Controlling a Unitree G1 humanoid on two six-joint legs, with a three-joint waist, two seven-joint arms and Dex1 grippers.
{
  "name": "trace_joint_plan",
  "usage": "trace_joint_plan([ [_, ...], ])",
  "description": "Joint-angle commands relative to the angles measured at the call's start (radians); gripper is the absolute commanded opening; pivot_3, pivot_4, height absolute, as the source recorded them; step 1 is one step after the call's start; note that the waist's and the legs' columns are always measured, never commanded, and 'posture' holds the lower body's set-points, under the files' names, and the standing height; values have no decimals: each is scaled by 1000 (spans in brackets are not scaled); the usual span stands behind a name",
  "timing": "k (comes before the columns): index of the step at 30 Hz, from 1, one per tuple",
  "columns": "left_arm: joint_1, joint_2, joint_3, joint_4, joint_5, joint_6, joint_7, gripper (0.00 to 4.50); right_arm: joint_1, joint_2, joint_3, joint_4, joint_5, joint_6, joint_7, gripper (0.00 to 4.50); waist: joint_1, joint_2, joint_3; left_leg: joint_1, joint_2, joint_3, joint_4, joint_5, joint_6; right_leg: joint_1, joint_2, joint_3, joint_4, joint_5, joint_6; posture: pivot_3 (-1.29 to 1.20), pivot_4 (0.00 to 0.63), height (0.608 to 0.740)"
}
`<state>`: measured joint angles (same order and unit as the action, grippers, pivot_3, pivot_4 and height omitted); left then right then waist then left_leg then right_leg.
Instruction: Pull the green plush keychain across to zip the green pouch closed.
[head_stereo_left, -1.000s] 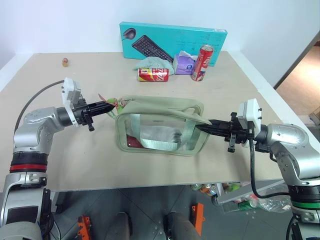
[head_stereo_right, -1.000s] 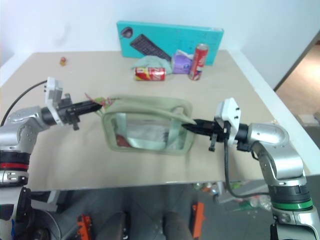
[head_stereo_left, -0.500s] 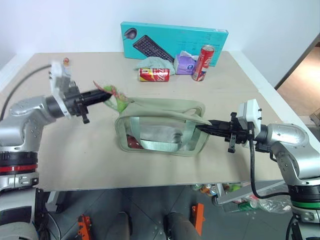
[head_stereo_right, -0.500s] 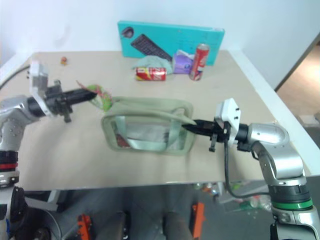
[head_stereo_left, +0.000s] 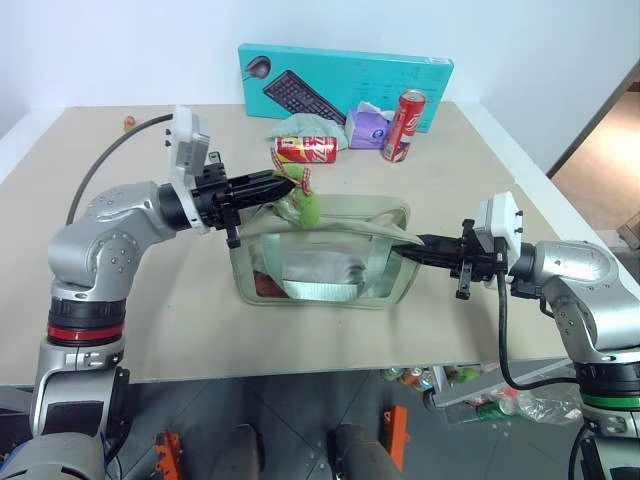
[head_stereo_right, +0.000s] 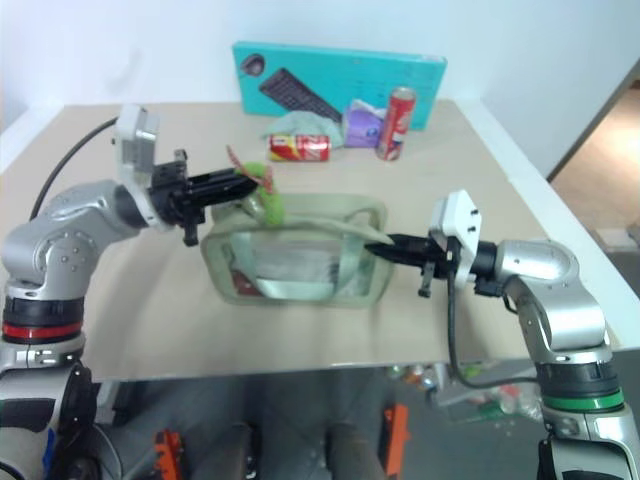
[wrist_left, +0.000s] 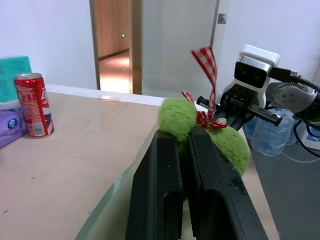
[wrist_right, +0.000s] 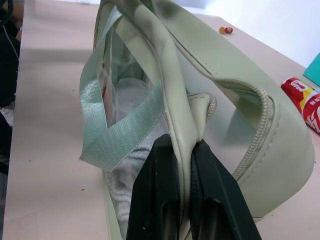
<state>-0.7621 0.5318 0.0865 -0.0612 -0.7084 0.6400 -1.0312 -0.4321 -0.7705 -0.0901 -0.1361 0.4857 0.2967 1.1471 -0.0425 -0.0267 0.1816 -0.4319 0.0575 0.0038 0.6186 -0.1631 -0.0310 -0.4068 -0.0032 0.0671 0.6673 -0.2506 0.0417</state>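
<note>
The zip pull was under way. The left gripper (head_stereo_left: 285, 184), left of centre in the head view, was pinched on the green plush keychain (head_stereo_left: 303, 204) above the pouch's left end. At centre right, the right gripper (head_stereo_left: 412, 248) clamped the green pouch (head_stereo_left: 325, 262) by its right-hand edge. The top gaped open, so the next move probably called for drawing the keychain rightward while the pouch was braced.

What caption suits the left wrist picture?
Left claw shut on green plush keychain; red can stands on table.
</note>
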Motion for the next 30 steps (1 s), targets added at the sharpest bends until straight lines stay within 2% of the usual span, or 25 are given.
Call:
trace_joint_plan([
  [1, -61, -44, -31, -23, 13, -30, 24, 24, -10, -9, -16, -33, 4, -7, -8, 0, 0, 0, 0, 0, 0, 0, 0, 0, 0, 0, 0, 0, 0, 0, 0, 0, 150, 740],
  [10, -96, -102, -77, 3, 44, -52, 28, 24, -5, -8, -16, -34, 0, -10, -17, 0, 0, 0, 0, 0, -1, 0, 0, 0, 0, 0, 0, 0, 0, 0, 0, 0, 150, 740],
  [20, -73, -35, -108, 37, 108, -10, 20, 24, 5, -1, -14, -33, -6, -22, -20, 0, 0, 0, 0, 0, -1, 0, 0, 0, 0, 0, 0, 0, 0, 0, 0, 0, 150, 740],
  [21, -69, -30, -114, 42, 117, -16, 17, 565, 6, -1, -13, -32, -7, -24, -19, 0, 0, 0, 0, 0, -1, 0, 0, 0, 0, 0, 0, 0, 0, 0, 1, 0, 150, 740],
  [24, -59, -18, -120, 38, 124, -17, -2, 1090, 3, 1, -11, -25, -10, -29, -16, 0, 0, 0, 0, 0, -1, 0, 0, 0, 0, 0, 0, 0, 0, 0, 1, 0, 150, 740],
  [25, -58, -13, -124, 36, 131, -21, -7, 1620, 3, 1, -11, -23, -10, -31, -15, 0, 0, 0, 0, 0, -1, 0, 0, 0, 0, 0, 0, 0, 0, 0, 1, 0, 150, 740],
  [26, -57, -7, -128, 34, 140, -29, -12, 1887, 4, 0, -11, -21, -11, -32, -14, 0, 0, 0, 0, 0, -1, 0, 0, 0, 0, 0, 0, 0, 0, 0, 1, 0, 150, 740],
  [27, -58, 2, -127, 35, 147, -38, -21, 1940, 4, 0, -11, -19, -11, -34, -12, 0, 0, 0, 0, 0, -1, -1, 0, 0, 0, 0, 0, 0, 0, 0, 1, 0, 150, 740],
  [28, -61, 12, -125, 39, 155, -50, -30, 2411, 4, 0, -11, -17, -12, -35, -11, 0, 0, 0, 0, 0, -1, 0, 0, 0, 0, 0, 0, 0, 0, 0, 1, 0, 150, 740],
  [30, -65, 31, -121, 44, 162, -62, -47, 2411, 4, 1, -11, -14, -14, -38, -10, 0, 0, 0, 0, 0, -1, 0, 0, 0, 0, 0, 0, 0, 0, 0, 1, 0, 150, 740],
])
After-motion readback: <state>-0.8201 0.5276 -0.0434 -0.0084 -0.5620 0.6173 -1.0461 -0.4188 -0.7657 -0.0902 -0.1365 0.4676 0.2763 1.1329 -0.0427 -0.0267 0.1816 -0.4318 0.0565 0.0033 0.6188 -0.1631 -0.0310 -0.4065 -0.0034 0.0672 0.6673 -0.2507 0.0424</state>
